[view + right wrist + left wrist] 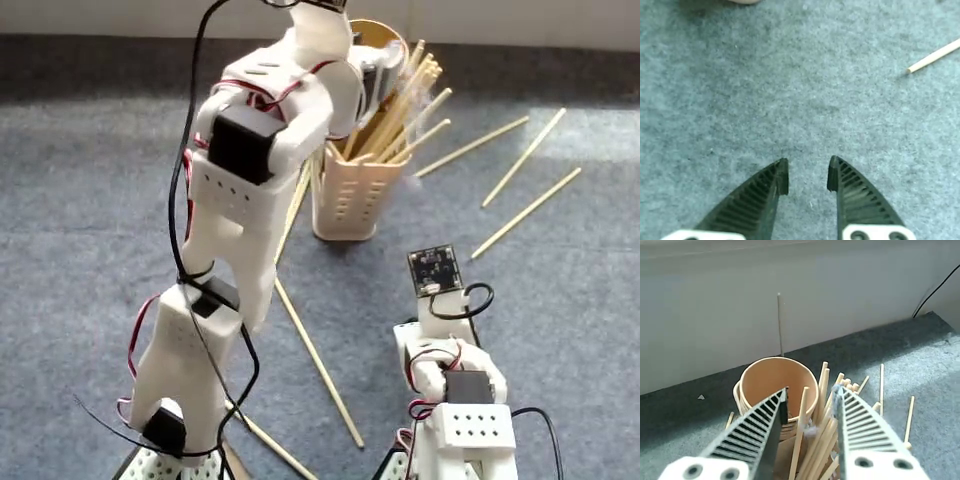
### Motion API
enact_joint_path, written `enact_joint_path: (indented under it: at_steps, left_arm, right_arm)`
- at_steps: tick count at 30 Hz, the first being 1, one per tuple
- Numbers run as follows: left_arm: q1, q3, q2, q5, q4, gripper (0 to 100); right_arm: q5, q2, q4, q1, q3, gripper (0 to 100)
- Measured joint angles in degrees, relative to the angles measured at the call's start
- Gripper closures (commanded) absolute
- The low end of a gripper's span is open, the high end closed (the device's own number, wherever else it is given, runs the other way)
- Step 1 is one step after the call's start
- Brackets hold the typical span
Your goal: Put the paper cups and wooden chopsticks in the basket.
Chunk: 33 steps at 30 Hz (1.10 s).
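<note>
in the high view the left arm stretches up over the grey carpet to the basket, a pale, perforated holder standing upright near the far edge. a bundle of chopsticks sticks out of the basket's top, fanning toward the right, and the brown rim of a paper cup shows behind them.

from the left wrist view, the left gripper hangs just above the basket's contents with its claw spread apart. several chopsticks rise in the gap between the two fingers, and neither finger is seen pressing on them. the paper cup's open mouth lies just beyond the fingertips, with the bundle beside it.

three loose chopsticks lie on the carpet to the right of the basket: a near one, a far one and a lower one. a long chopstick lies in front of the basket, between the two arms, and another chopstick lies by the left arm's base.

the right arm sits low at the near right. the right gripper points down at bare carpet with its claw apart and nothing between the fingers; a chopstick tip lies well off to one side.
</note>
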Motion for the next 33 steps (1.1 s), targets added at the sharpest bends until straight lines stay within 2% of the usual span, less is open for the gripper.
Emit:
enact_joint_path:
  at_steps: [6, 13, 17, 21, 28, 33]
  left_arm:
    - [-4.0, 0.0, 0.2, 0.0, -0.4, 82]
    - [-4.0, 0.0, 7.4, 0.0, -14.0, 82]
    - [-4.4, 0.0, 10.4, -2.3, -15.6, 84]
    - [-4.1, 0.0, 11.4, -4.4, -8.5, 89]
    - [-4.9, -0.1, 10.1, -4.7, 6.7, 89]
    - [-5.1, -0.1, 2.5, -4.7, 9.1, 89]
  right_arm:
    - [0.0, 0.0, 0.0, 0.0, 0.0, 85.5]
    - [0.0, 0.0, 0.0, 0.0, 0.0, 85.5]
    - [0.0, 0.0, 0.0, 0.0, 0.0, 85.5]
    - [0.0, 0.0, 0.0, 0.0, 0.0, 85.5]
    - [0.0, 0.0, 0.0, 0.0, 0.0, 85.5]
    - [0.0, 0.0, 0.0, 0.6, 0.0, 85.5]
